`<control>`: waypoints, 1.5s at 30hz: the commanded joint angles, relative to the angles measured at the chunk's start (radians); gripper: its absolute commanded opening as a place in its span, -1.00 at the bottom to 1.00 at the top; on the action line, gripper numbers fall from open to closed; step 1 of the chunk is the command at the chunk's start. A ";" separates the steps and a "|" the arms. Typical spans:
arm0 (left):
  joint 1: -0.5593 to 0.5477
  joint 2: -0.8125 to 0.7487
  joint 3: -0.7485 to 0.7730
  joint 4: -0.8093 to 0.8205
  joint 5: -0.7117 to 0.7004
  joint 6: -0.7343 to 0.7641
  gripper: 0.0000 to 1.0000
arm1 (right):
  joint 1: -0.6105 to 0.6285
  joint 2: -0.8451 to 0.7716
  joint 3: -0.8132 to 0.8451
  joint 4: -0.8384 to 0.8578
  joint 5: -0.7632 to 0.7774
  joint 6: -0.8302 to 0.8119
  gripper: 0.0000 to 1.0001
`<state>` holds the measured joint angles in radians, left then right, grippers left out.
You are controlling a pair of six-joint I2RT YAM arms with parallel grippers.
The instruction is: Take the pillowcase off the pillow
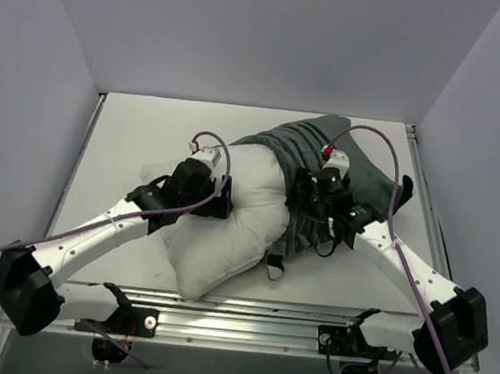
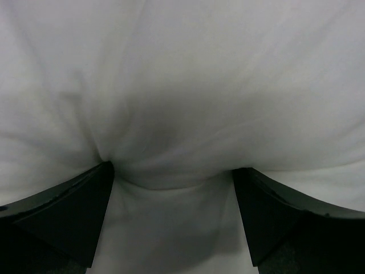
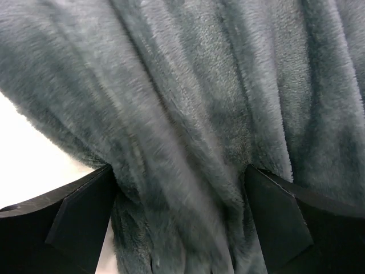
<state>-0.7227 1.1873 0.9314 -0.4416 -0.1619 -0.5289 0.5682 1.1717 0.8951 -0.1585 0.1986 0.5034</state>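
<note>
The white pillow lies in the middle of the table, its right end still inside the dark grey-green pillowcase, which is bunched up toward the back right. My left gripper presses down into the pillow's left half. In the left wrist view the pillow bulges between the wide-apart fingers of that open gripper. My right gripper rests on the gathered pillowcase. In the right wrist view velvety folds of the pillowcase run between its open gripper, and a strip of the pillow shows at the left.
The pale table is boxed in by white walls at the back and on both sides. A metal rail runs along the near edge between the arm bases. A purple cable loops over the right arm.
</note>
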 commanded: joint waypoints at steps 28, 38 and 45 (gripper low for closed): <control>-0.460 0.276 0.133 0.095 -0.475 0.541 0.88 | -0.165 -0.029 0.189 -0.026 -0.079 -0.069 1.00; -0.460 0.441 0.127 0.136 -0.546 0.431 0.88 | -0.177 -0.053 0.107 -0.007 -0.097 -0.068 1.00; -0.423 0.522 0.252 0.057 -0.597 0.379 -0.95 | -0.183 -0.098 0.096 -0.021 -0.065 -0.083 0.98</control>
<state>-1.1645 1.6882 1.1088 -0.3477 -0.8001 -0.0803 0.3954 1.1374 0.9886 -0.1856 0.1074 0.4290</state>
